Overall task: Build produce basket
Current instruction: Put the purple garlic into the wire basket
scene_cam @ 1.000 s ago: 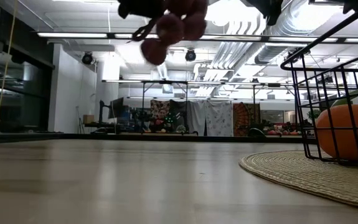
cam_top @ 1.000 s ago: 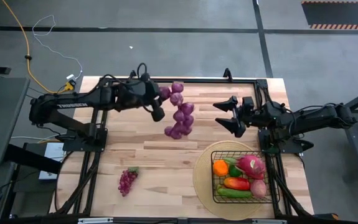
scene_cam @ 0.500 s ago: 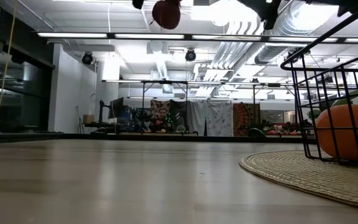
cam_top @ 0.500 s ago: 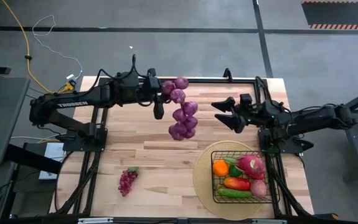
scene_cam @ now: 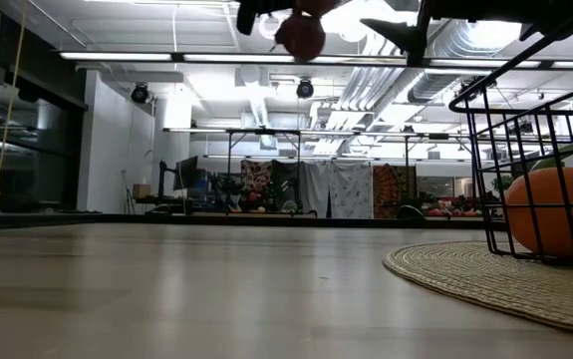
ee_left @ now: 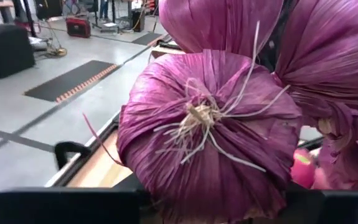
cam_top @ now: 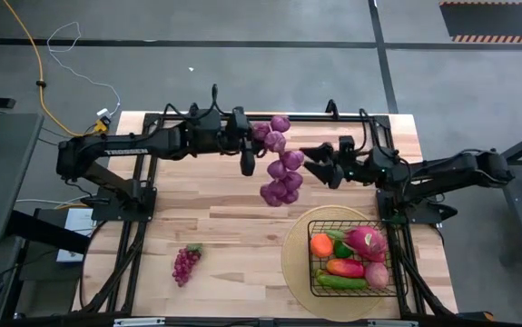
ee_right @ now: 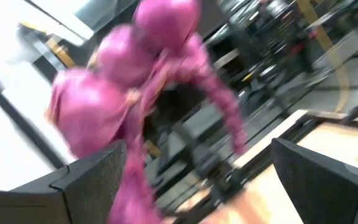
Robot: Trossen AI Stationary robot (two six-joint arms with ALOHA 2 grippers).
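A big purple onion bunch (cam_top: 280,173) hangs high over the table's far middle, with my left gripper (cam_top: 248,154) shut on it; its balls fill the left wrist view (ee_left: 203,124). Just to the right of the bunch, my right gripper (cam_top: 318,165) stands open, and the bunch (ee_right: 141,93) shows ahead of its spread fingers. At the near right, the black wire basket (cam_top: 312,272) holds an orange (cam_top: 321,243), a dragon fruit (cam_top: 365,241), a red pepper (cam_top: 344,268) and a cucumber (cam_top: 340,282). A small grape bunch (cam_top: 186,263) lies on the table at the near left. My left gripper holds the big bunch by its upper balls (cam_top: 262,134), coming in roughly level from the table's left. The balls themselves hide the place where the fingers meet them. The bunch is lifted clear, and its other balls (cam_top: 277,191) hang below the fingers.
The basket (scene_cam: 525,150) stands on a round woven mat (cam_top: 292,263) near the table's right near corner. Bare wood lies between the small bunch and the mat. Black frame rails run along the table's far edge and sides.
My left gripper has carried the big bunch toward the table's right, rolling and tipping up toward level as it went; the bunch has swung under it. My right gripper has moved a little toward the left, closer to the bunch, and has rolled, staying open.
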